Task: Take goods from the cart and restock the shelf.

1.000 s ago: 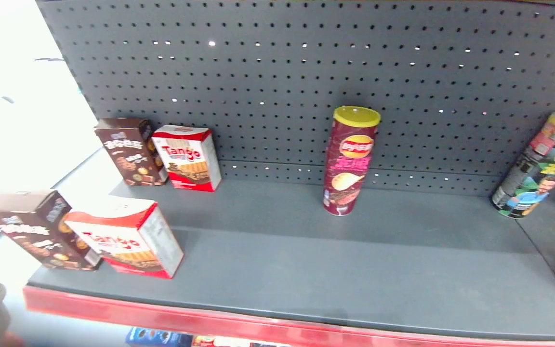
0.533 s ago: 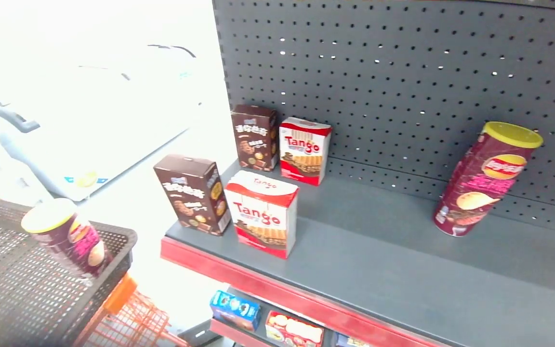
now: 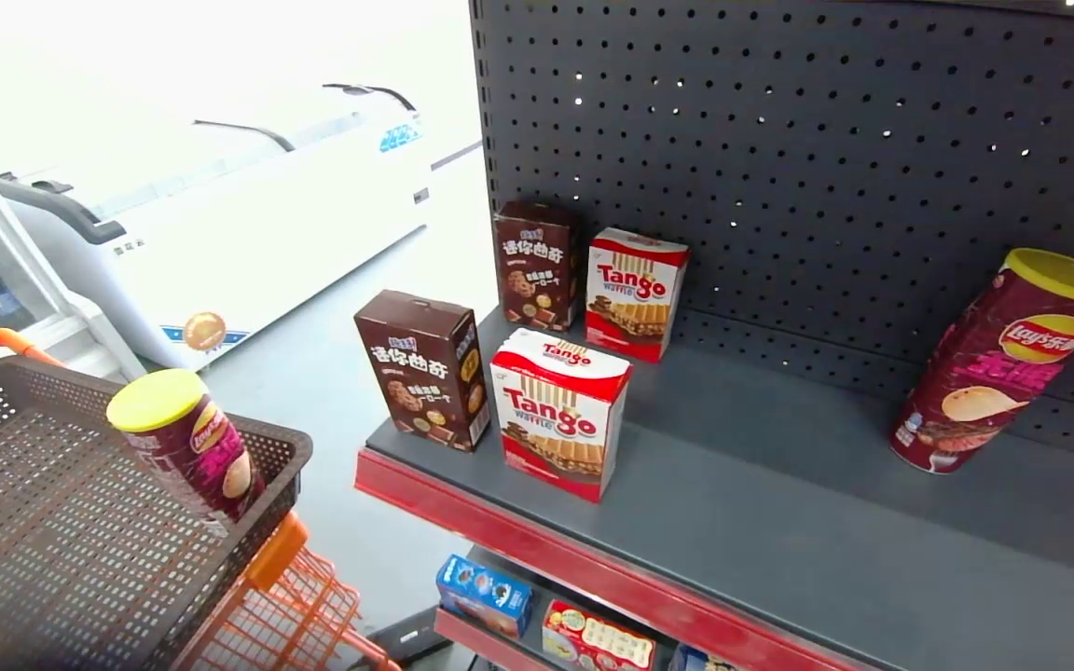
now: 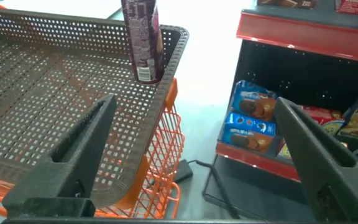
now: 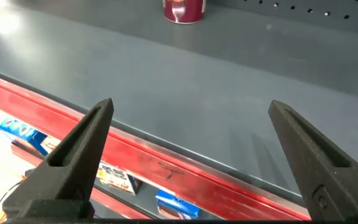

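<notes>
Probably light, stiff-walled yet slick and crushable, the chip can (image 3: 187, 447) stands upright at the cart basket's (image 3: 34, 540) right edge, left of the shelf (image 3: 779, 522), best pinched mid-body by the spread, empty left pincer (image 4: 194, 102).

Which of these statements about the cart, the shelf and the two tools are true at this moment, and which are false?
1. A yellow-lidded chip can stands in the cart basket. True.
2. The shelf holds three wafer boxes. False: there are two wafer boxes, one near the front edge and one at the back.
3. The left tool is clamped on something. False: it is open and empty.
4. A second chip can stands on the shelf close to the pegboard. True.
5. The right tool is open. True.
</notes>
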